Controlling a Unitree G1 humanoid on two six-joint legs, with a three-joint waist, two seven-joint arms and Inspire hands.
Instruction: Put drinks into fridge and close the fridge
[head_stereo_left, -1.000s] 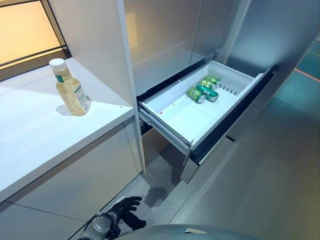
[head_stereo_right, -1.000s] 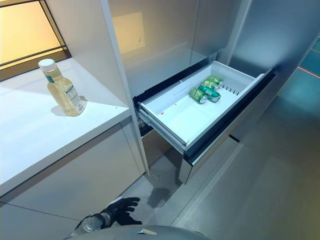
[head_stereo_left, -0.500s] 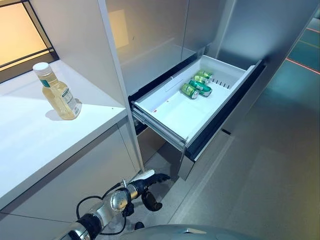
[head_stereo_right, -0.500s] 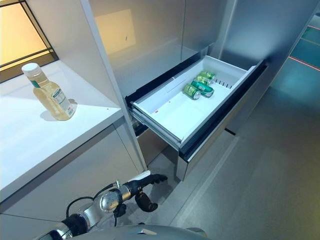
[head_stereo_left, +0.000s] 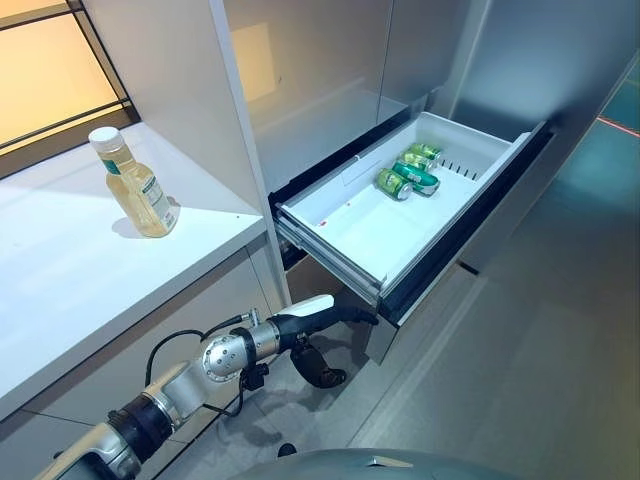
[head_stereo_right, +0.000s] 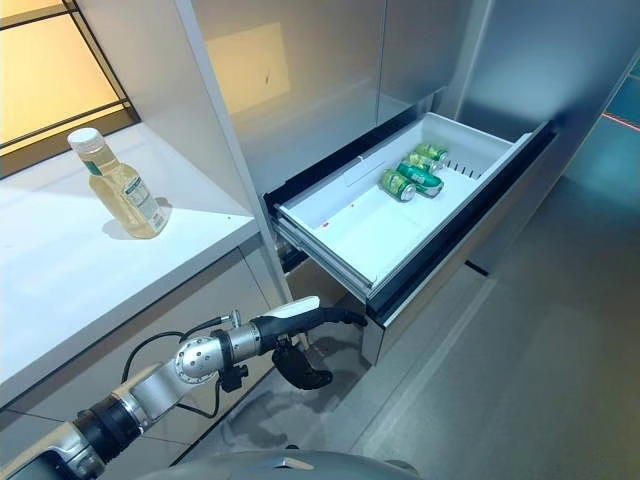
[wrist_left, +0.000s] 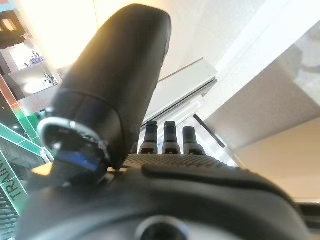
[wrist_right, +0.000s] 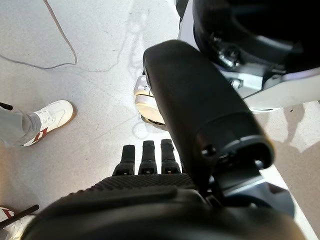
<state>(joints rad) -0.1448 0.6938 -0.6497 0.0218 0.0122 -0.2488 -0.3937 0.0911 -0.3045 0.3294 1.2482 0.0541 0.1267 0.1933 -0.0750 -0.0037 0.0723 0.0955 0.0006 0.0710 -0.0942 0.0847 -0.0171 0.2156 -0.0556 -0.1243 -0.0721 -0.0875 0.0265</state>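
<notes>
Head views: I see the fridge drawer (head_stereo_left: 400, 225) pulled out, white tub exposed, three green cans (head_stereo_left: 408, 173) lying together at its far end. A bottle (head_stereo_left: 135, 183) of pale yellow drink stands upright on the white counter (head_stereo_left: 70, 290), well apart from the drawer. My left hand (head_stereo_left: 318, 318) reaches out low, below the counter edge, fingertips just under the drawer's near corner; fingers straight, thumb hanging down, holding nothing.

Left wrist view: left hand's fingers (wrist_left: 169, 136) extended in a row, thumb (wrist_left: 117, 80) raised, nothing between them; drawer's underside and rail beyond.

Right wrist view: right hand (wrist_right: 150, 190) pointing at the floor (wrist_right: 90, 90), fingers straight, empty. A person's white shoe (wrist_right: 50, 114) nearby.
</notes>
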